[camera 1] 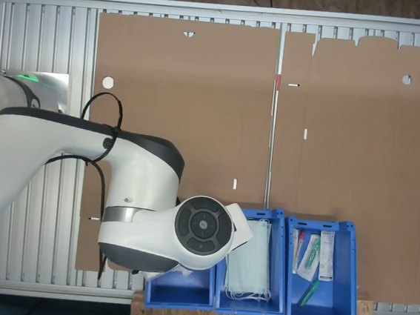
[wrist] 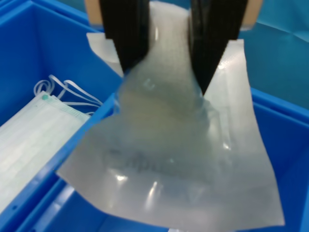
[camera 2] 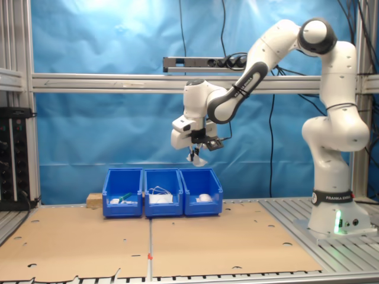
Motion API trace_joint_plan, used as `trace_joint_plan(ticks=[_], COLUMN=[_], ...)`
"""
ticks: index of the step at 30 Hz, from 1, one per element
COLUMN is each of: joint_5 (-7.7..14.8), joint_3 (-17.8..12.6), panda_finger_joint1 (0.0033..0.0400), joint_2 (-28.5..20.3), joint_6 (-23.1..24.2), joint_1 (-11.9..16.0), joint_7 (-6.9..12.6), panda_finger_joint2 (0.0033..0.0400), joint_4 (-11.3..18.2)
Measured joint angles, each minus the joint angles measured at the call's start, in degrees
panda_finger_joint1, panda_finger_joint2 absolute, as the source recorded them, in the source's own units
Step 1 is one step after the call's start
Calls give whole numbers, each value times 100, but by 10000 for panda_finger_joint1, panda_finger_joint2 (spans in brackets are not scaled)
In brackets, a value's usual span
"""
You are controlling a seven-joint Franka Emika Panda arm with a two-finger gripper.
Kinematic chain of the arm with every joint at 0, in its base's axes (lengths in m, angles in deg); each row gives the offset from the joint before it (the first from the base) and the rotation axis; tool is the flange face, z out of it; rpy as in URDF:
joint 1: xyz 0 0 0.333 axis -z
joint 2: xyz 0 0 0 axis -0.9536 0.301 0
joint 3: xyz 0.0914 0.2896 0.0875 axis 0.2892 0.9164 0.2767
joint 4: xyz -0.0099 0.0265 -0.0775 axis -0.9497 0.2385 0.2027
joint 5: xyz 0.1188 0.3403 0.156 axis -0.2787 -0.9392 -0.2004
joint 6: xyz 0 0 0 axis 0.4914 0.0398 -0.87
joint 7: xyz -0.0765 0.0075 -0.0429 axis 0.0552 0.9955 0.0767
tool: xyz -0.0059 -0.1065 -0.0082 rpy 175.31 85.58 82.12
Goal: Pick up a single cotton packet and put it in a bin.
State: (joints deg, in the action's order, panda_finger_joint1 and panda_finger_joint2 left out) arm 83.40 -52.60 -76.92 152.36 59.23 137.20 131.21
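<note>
Covering slatted table (camera 2: 331, 248): brown cardboard (camera 2: 195, 239), blue backdrop (camera 2: 106, 53)

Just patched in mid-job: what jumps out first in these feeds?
The gripper hangs in the air above the row of three blue bins, shut on a cotton packet that dangles from its fingers; the wrist view shows the packet's clear film close up. Below, in the first exterior view, the middle bin holds pale green face masks, and the bin at the first exterior view's right holds tubes and boxes.
</note>
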Motion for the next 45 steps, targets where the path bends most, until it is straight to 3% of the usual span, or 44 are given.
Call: trace_joint_plan(ticks=[11, 32, 45], joint_5=[33, 61, 62], joint_3=[-332, -485, -497], panda_finger_joint1=[57, 58, 58], joint_2=[255, 313, 328], joint_6=[456, 720, 767], joint_1=[0, 1, 1], joint_7=[0, 9, 309], panda_finger_joint2=[57, 58, 58], joint_4=[83, 147, 148])
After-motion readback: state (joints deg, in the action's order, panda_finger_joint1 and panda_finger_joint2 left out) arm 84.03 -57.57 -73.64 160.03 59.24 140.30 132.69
